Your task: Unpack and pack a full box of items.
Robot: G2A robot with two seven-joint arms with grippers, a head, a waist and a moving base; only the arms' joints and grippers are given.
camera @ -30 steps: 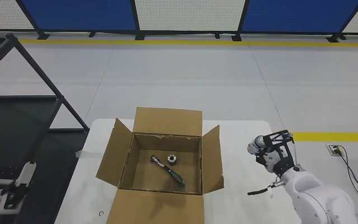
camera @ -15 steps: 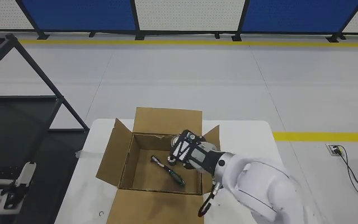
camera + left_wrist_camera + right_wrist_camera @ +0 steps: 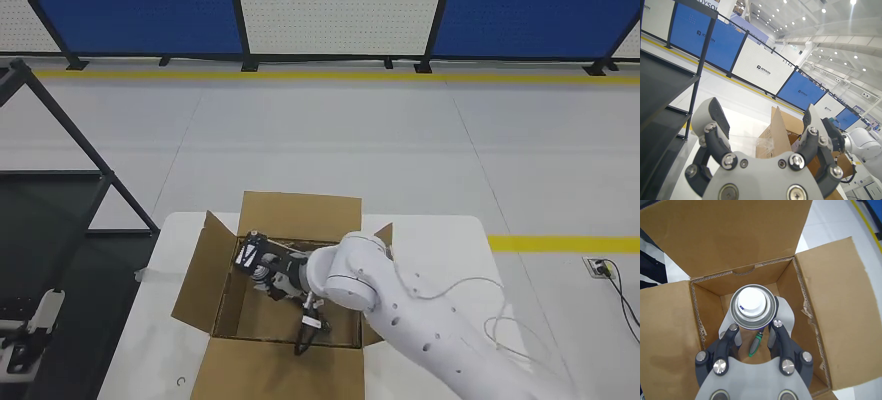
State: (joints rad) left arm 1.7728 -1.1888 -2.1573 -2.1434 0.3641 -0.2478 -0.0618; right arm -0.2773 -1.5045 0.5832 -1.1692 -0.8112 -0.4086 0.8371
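Note:
My right gripper (image 3: pixel 754 315) is shut on a metal spray can (image 3: pixel 752 306) with a white cap, held upright over the inside of the open cardboard box (image 3: pixel 734 237). A green-handled tool (image 3: pixel 755 344) lies on the box floor right under the can. From above, that gripper (image 3: pixel 263 270) is over the left half of the box (image 3: pixel 300 215), and its arm hides the floor. My left gripper (image 3: pixel 762 117) stands open with nothing in it, off the box's left side, facing a raised flap (image 3: pixel 778 136).
All box flaps are folded out, the back one (image 3: pixel 300 212) standing up. A black metal rack (image 3: pixel 60 200) stands left of the white table (image 3: pixel 440 240). Crumpled clear plastic (image 3: pixel 764 142) lies on the table beside the box.
The right arm has swung from the table's right side across to the box, carrying the can, and now sits over the box's left half. A small round metal item on the floor is now covered.

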